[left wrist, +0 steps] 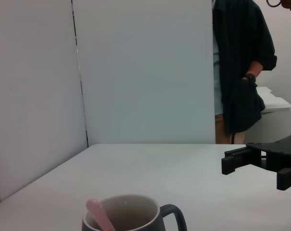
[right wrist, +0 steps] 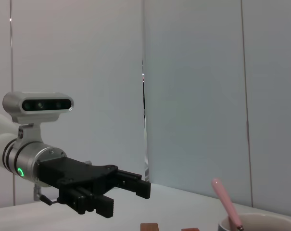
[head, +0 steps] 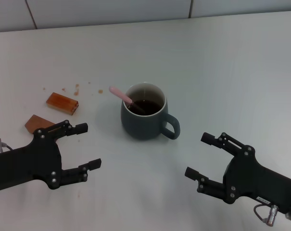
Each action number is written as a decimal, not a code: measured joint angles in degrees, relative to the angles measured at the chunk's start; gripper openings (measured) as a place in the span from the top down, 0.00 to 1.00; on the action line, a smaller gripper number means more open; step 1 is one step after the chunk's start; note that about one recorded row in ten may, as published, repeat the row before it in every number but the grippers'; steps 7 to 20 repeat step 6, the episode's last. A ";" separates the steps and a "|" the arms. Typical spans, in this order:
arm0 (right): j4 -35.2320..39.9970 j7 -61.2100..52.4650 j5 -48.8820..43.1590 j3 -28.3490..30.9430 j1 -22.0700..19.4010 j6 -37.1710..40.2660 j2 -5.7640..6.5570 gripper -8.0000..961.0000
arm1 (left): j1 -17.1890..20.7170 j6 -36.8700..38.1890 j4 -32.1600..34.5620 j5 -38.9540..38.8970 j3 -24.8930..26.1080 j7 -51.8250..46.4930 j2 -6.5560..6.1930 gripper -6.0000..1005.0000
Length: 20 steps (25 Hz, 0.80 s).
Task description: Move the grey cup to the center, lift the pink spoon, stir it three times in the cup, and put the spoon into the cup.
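One grey cup [head: 143, 119] holding one pink spoon [head: 121, 95], two wooden blocks [head: 62, 103], left gripper [head: 86, 146], right gripper [head: 199, 156] both spread

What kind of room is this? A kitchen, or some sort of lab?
Probably a lab or test booth, not a kitchen: a bare white table boxed in by plain white partition panels, two black robot grippers, and only the grey cup with the pink spoon and two wooden blocks.

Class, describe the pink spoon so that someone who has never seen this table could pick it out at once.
Start at the white table and find the grey cup near its middle, between the open left gripper and the open right gripper. The pink spoon stands in its dark liquid, handle leaning over the rim toward the two wooden blocks. It is the only slim pink thing there.
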<state>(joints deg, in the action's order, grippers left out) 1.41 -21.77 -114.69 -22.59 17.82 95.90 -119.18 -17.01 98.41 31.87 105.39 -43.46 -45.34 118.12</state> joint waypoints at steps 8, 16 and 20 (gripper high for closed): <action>0.00 -0.08 0.00 0.00 0.15 -0.04 0.04 0.14 | -0.33 0.01 -0.04 0.01 0.01 -0.07 -0.03 0.20; 0.00 -0.08 0.00 0.00 0.15 -0.04 0.04 0.14 | -0.33 0.01 -0.04 0.01 0.01 -0.07 -0.03 0.20; 0.00 -0.08 0.00 0.00 0.15 -0.04 0.04 0.14 | -0.33 0.01 -0.04 0.01 0.01 -0.07 -0.03 0.20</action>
